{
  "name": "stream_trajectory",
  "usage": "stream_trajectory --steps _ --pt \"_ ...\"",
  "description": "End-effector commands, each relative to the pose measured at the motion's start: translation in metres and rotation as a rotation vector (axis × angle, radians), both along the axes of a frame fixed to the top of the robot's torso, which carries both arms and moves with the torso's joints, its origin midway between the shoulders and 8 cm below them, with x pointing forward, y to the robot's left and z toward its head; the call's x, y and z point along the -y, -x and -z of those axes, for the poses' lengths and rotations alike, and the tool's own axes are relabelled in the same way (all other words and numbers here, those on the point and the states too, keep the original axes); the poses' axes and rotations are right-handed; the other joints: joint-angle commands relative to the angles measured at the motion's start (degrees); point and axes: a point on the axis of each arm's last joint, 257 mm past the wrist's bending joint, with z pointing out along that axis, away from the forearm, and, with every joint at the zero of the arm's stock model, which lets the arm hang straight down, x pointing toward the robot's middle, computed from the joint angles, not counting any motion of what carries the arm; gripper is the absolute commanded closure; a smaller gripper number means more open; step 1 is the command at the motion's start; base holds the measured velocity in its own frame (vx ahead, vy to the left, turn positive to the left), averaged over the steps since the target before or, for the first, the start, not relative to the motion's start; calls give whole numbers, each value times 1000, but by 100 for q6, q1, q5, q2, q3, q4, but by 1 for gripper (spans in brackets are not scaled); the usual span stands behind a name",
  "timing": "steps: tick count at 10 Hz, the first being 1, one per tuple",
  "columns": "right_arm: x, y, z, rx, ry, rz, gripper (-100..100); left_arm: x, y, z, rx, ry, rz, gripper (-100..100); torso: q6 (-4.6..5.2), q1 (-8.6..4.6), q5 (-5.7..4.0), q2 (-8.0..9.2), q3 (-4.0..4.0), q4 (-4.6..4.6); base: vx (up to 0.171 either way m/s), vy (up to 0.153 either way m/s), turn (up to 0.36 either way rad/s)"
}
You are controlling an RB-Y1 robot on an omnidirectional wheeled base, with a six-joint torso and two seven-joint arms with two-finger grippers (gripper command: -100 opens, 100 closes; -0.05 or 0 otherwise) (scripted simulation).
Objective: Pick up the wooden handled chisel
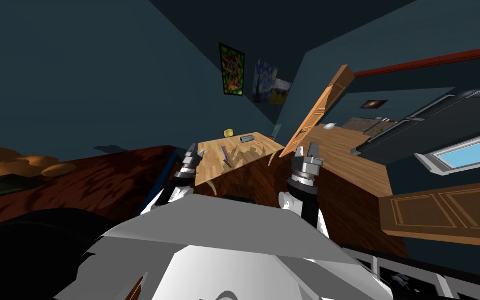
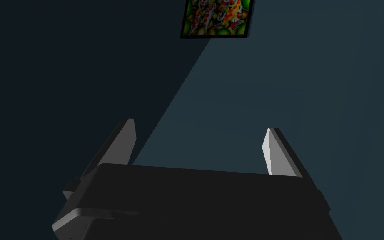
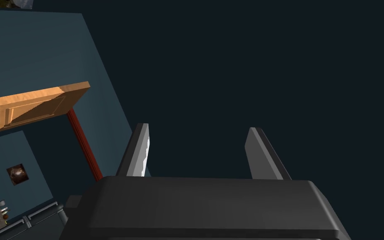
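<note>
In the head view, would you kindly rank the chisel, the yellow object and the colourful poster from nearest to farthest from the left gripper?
1. chisel, on the table just right of the left gripper.
2. yellow object, at the table's far edge.
3. colourful poster, high up, beyond the table.

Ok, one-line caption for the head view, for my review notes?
Open and empty, the left claw and right claw hover short of the wooden table, where the thin chisel lies untouched.
</note>
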Motion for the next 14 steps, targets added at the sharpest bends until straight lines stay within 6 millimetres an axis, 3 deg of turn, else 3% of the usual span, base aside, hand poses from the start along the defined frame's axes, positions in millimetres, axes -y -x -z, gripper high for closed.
stream_trajectory --steps 1,2,3,5,6,7,8,9,10,11,12,13,14 --pt "0 0 0 0 0 0 0 -4 -3 8 -34 9 17 -100 0 0 0 0 0 0 -13 22 -44" --pt "0 0 0 0 0 0 0 -6 -6 23 -87 26 34 -100 -2 -1 0 -3 -1 0 -8 15 -90" --pt "0 0 0 0 0 0 0 -6 -6 22 -88 25 38 -100 0 -3 0 -4 -2 -1 -5 12 -46" --pt "0 0 0 0 0 0 0 -10 -11 54 -204 57 69 -100 1 -6 -1 -7 -4 -1 -4 15 -158" --pt "0 0 0 0 0 0 0 -11 -11 54 -209 58 81 -100 0 -2 0 -7 -4 -2 -6 23 -44" --pt "0 0 0 0 0 0 0 -13 -12 72 -273 75 96 -100 -2 -1 0 -8 -4 -1 -1 17 -117" --pt "0 0 0 0 0 0 0 -13 -13 72 -276 75 101 -100 0 -2 0 -9 -5 -2 1 13 -72" --pt "0 0 0 0 0 0 0 -15 -13 90 -345 90 118 -100 -2 -5 -1 -10 -5 -2 4 10 -129" --pt "0 0 0 0 0 0 0 -15 -13 90 -346 91 120 -100 0 -6 -1 -11 -6 -2 4 10 -97" --pt "0 0 0 0 0 0 0 -17 -13 110 -418 109 134 -100 -2 -7 -1 -11 -6 -2 8 9 -130" --pt "0 0 0 0 0 0 0 -17 -13 110 -420 107 138 -100 0 -7 -1 -14 -8 -3 8 10 -110" --pt "0 0 0 0 0 0 0 -19 -11 130 -494 128 149 -100 -2 -6 -1 -13 -7 -3 15 12 -155" --pt "0 0 0 0 0 0 0 -20 -11 130 -497 122 154 -100 0 -5 -1 -16 -9 -3 15 13 -91"
